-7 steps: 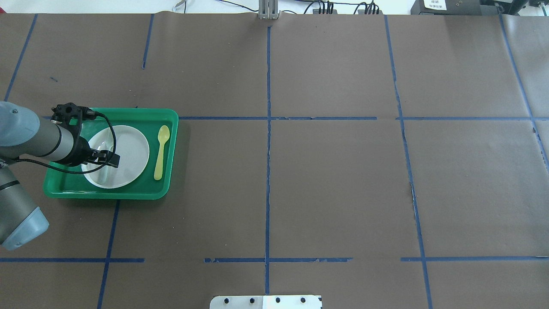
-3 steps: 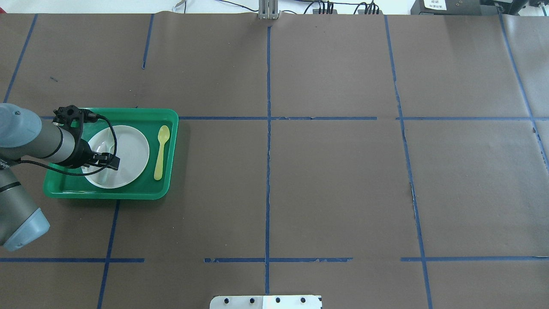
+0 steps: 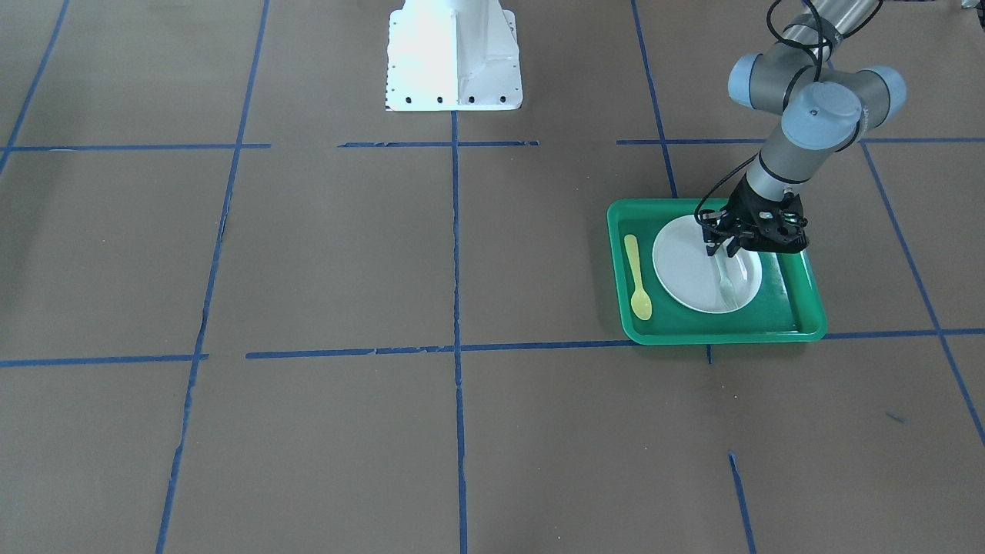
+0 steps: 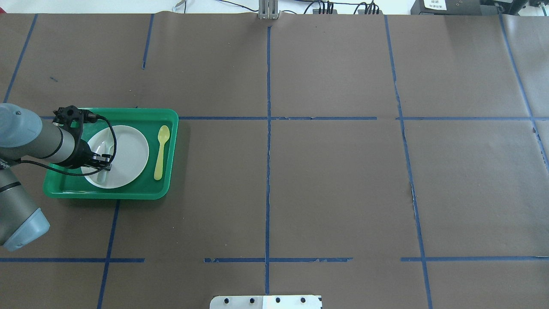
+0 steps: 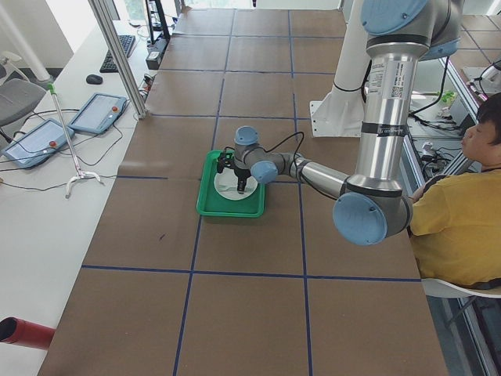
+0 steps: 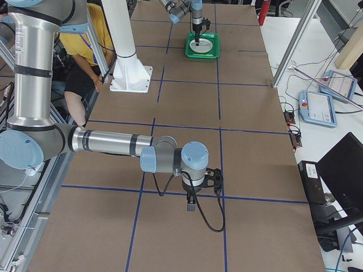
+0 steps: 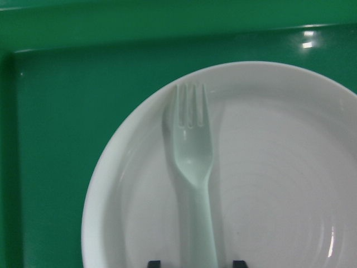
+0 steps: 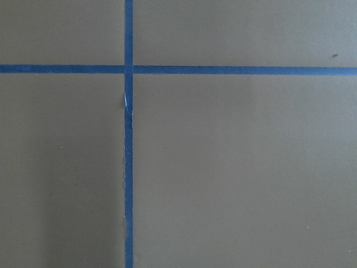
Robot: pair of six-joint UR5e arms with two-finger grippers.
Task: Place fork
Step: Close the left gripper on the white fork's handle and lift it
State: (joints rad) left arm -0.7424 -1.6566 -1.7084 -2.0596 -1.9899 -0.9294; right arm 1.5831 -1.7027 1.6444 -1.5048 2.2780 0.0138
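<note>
The pale translucent fork (image 7: 192,167) lies flat on a white plate (image 7: 268,167) in a green tray (image 7: 56,139), tines pointing away from the wrist. It also shows in the front-facing view (image 3: 726,283). My left gripper (image 7: 195,262) is low over the plate, open, with one fingertip (image 7: 153,263) on each side of the fork's handle and a gap to it on both sides. It also shows in the overhead view (image 4: 102,163) and the front-facing view (image 3: 727,248). My right gripper (image 6: 191,205) hangs over bare table far from the tray; I cannot tell whether it is open or shut.
A yellow plastic spoon (image 4: 161,152) lies in the tray (image 4: 167,115) to the right of the plate (image 4: 131,150). Brown paper with blue tape lines covers the table. The robot's white base (image 3: 454,54) stands mid-table. A person sits beside the robot (image 5: 462,211).
My left gripper has come down toward the plate. The fork, plate and spoon have not moved.
</note>
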